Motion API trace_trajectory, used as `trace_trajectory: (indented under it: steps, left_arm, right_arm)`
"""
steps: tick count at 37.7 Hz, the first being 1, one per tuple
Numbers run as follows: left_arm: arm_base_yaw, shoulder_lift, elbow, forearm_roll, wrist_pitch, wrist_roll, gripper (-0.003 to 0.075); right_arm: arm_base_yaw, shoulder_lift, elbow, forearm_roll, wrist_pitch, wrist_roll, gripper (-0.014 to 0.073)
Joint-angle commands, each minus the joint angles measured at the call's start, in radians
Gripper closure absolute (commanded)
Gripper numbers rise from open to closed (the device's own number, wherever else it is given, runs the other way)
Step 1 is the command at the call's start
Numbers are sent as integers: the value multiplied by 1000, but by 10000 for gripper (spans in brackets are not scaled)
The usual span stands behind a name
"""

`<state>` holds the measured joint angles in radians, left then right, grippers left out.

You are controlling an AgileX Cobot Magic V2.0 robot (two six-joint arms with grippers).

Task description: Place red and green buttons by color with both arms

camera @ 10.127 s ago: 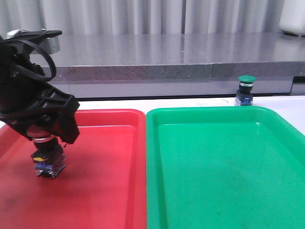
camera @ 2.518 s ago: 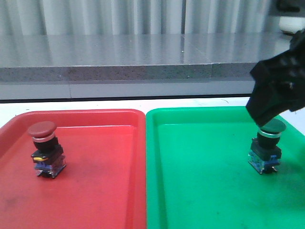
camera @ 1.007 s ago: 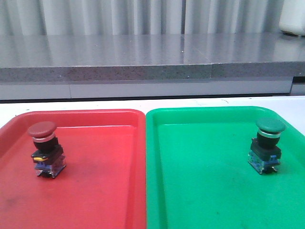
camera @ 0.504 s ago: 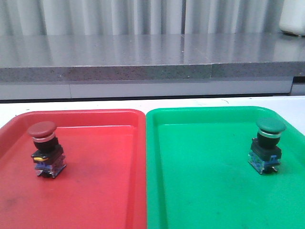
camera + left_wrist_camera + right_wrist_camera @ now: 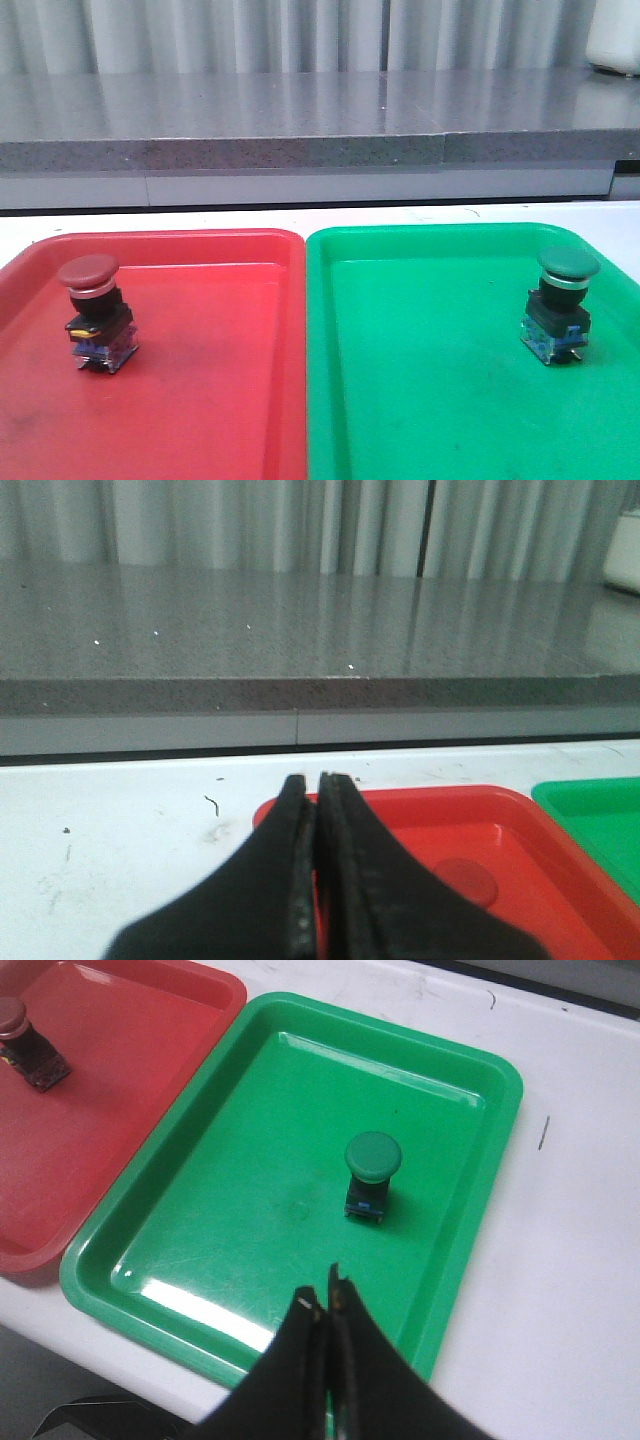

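Two buttons stand upright and sorted: the red button (image 5: 96, 314), dark cap over silver collar and black body, sits in the red tray (image 5: 220, 400), and the green button (image 5: 563, 305) in the green tray (image 5: 420, 400). The left gripper (image 5: 312, 790) and right gripper (image 5: 325, 1305) have fingers pressed together, holding nothing. The placing looks finished; I judge nothing more than parking the arms is called for.

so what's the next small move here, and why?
Probably none beyond parking both arms. The red button stands upright in the red tray, the green button in the green tray. Left hand and right hand are shut, holding nothing.
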<state>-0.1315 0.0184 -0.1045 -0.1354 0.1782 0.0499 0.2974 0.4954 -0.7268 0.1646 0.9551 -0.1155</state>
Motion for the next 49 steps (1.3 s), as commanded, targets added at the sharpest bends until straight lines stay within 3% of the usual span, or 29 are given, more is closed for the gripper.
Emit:
trace_trajectory:
  steps: [1, 8, 17, 49]
  left_arm:
    - [13, -9, 37, 12, -170, -3, 740]
    - [16, -43, 103, 160, -185, -67, 740]
    - [66, -43, 134, 154, -221, -67, 740]
    - [97, -43, 134, 92, -226, -67, 740]
  right_arm:
    - [-3, 2, -26, -1, -61, 0, 664]
    - [-3, 2, -26, -1, -61, 0, 664]
    - [-3, 2, -26, -1, -61, 0, 664]
    - [-3, 2, -26, -1, -61, 0, 664]
